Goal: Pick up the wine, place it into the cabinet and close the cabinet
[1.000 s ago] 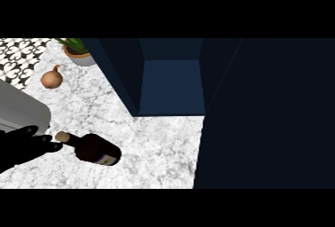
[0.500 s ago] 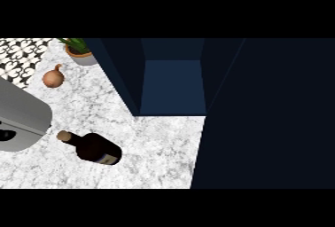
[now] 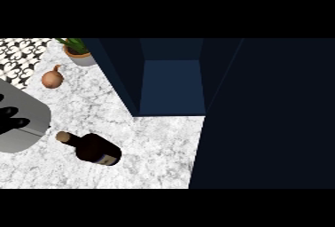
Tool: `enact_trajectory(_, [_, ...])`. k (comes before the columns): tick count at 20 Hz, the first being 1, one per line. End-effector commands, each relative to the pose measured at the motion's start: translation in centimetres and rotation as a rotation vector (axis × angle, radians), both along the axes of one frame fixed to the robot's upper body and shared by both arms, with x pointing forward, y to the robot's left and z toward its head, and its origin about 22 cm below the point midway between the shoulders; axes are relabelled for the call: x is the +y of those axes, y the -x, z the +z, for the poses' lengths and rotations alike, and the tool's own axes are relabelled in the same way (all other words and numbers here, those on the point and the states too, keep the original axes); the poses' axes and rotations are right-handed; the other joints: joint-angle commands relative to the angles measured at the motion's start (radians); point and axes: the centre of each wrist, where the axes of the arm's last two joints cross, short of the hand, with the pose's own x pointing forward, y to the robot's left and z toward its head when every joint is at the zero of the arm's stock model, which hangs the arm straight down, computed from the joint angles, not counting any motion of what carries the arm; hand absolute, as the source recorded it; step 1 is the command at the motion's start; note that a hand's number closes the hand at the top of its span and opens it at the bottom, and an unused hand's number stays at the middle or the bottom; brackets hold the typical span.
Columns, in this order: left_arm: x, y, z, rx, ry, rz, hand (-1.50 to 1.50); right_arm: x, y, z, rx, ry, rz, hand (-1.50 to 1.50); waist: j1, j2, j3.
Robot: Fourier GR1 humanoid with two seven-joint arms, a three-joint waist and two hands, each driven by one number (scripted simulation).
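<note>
Wine bottle point(image 3: 91, 150): stands upright on the marble counter point(image 3: 157, 142), near the open cabinet point(image 3: 171, 84). Left hand point(image 3: 12, 117): at the view's left edge, apart from the bottle; whether open or closed cannot be told.

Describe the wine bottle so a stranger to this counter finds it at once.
Start from the open dark-blue cabinet on the white marble counter. The wine bottle sits on the marble in front of it, toward the left. It is the only dark item with a neck and a tan top, unlike the brown onion and the potted plant farther back.
</note>
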Motion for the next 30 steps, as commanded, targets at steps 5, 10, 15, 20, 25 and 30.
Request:
enact_trajectory(5, [-0.7,-1.8,-2.9,0.0,-0.028,0.032,-1.5,-0.7,2.1,2.3,-0.102,0.029,-0.097,-1.5,-0.01,0.002,-0.001])
enact_trajectory(10, [-2.0,-1.3,-3.6,0.006,-0.032,0.022,-1.5,-0.5,3.5,2.5,-0.093,0.007,-0.079,-1.5,-0.006,-0.003,0.0])
enact_trajectory(15, [-0.7,-2.2,-5.5,-0.015,-0.056,0.037,-1.5,-0.7,3.7,2.6,-0.075,0.024,-0.073,-1.5,-0.006,-0.001,0.0])
enact_trajectory(20, [-1.7,-1.9,-11.3,0.031,-0.081,0.077,-1.5,-1.6,3.5,3.2,-0.1,0.03,-0.076,-1.5,-0.007,0.0,-0.001])
enact_trajectory(25, [-0.7,-3.0,-11.6,0.017,-0.079,0.105,-1.5,-0.9,4.2,3.4,-0.083,0.032,-0.073,-1.5,-0.013,-0.003,-0.001])
enact_trajectory(30, [-0.8,-4.3,-13.9,0.012,-0.117,0.142,-1.5,-0.3,3.5,2.2,-0.086,0.047,-0.078,-1.5,-0.013,0.0,0.0])
